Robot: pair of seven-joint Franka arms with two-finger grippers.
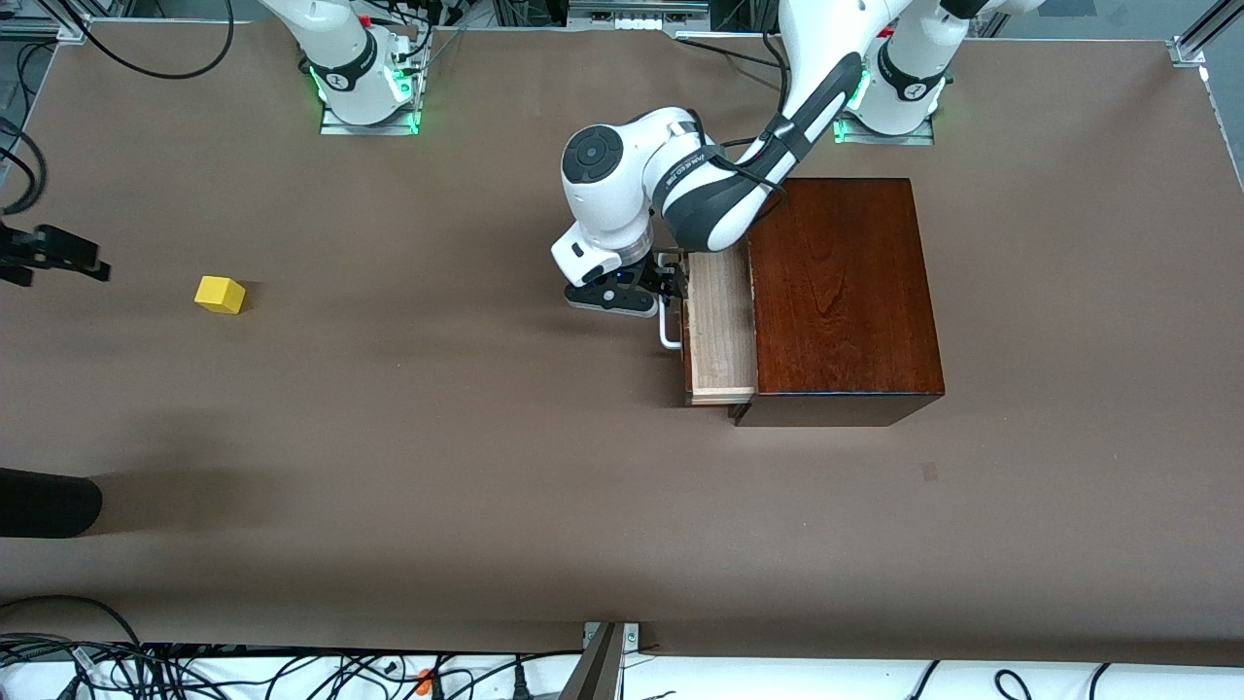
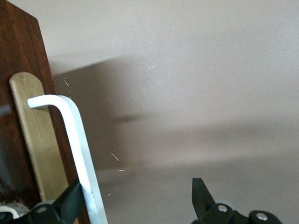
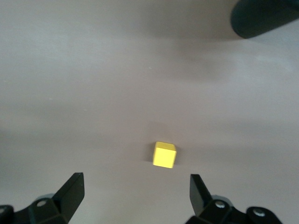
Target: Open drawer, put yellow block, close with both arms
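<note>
The drawer (image 1: 721, 326) is pulled partly out of the dark mahogany box (image 1: 841, 292), and its pale tray is empty. Its white handle (image 1: 669, 329) also shows in the left wrist view (image 2: 77, 140) on the dark drawer front (image 2: 23, 56). My left gripper (image 1: 673, 280) is open at the handle; in the left wrist view (image 2: 138, 200) one finger (image 2: 72, 201) rests against the bar and the other stands well off it. The yellow block (image 1: 220, 294) lies on the table toward the right arm's end. My right gripper (image 1: 56, 255) hangs open and empty high above the table, short of the block (image 3: 165, 155), which lies below and ahead of the fingertips (image 3: 135, 191).
A black rounded object (image 1: 44, 504) juts in at the table's edge at the right arm's end, nearer to the front camera than the block; it also shows in the right wrist view (image 3: 266, 16). The brown table (image 1: 437, 437) stretches between block and drawer.
</note>
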